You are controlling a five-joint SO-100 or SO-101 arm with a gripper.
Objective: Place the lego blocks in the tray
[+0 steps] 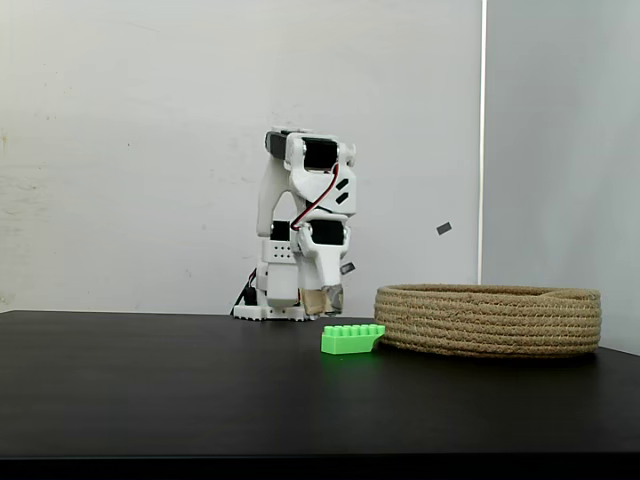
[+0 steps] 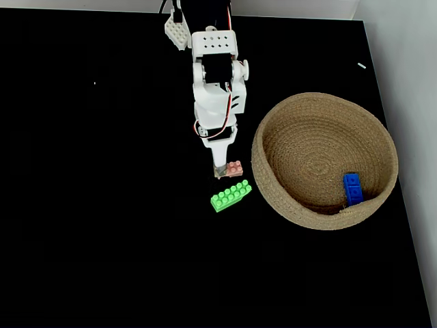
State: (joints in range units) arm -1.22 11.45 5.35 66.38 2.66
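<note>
In the fixed view from above, going left to right across the black table, the white arm reaches down from the top edge, its gripper low near the surface with a small pinkish studded piece touching its tip; whether that piece is held or just beside the fingers I cannot tell, nor how far apart the fingers stand. Just below it lies the lime green brick, tilted, just beside the outer wall of the basket. Further right, the blue brick already rests inside the basket against its lower right wall. In the side-on fixed view the green brick sits on the table, nearly touching the basket's ribbed side, with the folded arm behind it. The risk, as I judge it: the brick lies so close to the rope wall that a descending finger could catch the basket and shove it, or nudge the brick askew and miss the grasp. No brand, label or readable writing shows anywhere.
</note>
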